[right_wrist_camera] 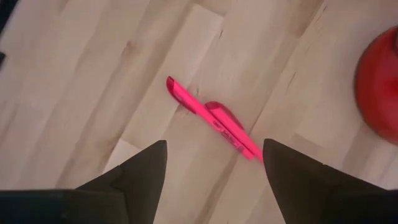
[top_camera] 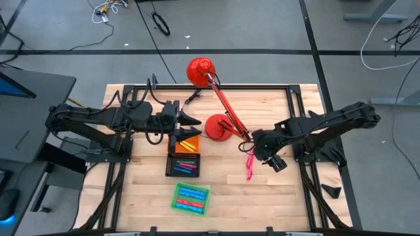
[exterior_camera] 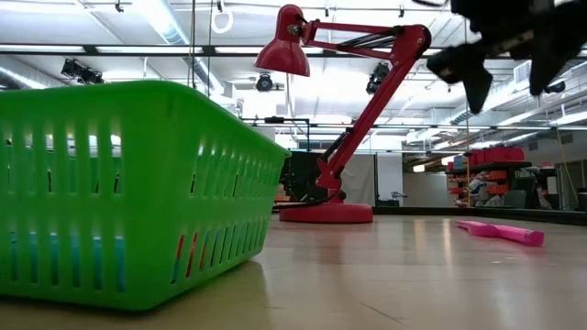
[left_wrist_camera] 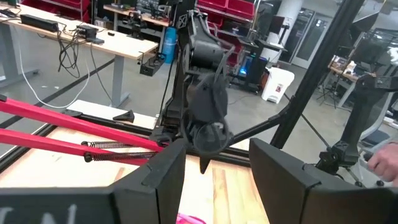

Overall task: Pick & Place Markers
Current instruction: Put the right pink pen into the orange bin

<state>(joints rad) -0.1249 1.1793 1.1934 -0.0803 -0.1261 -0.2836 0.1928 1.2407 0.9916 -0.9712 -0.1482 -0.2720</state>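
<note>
On the left, the left gripper hangs over the small orange plastic tray, jaws part open and empty. To the right, the thin pink plastic marker lies flat on the wooden counter under the part-open right gripper. It looks light, stiff and smooth, so likely to roll or slip; a pinch across mid-barrel seems best.

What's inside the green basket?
The green basket holds blue markers and at least one red marker, seen from above. Whether more lie beneath them cannot be seen. From table height, only colours glimmer through its slots.

Red desk lamp on wooden table, orange tray, black tray, green basket
</note>
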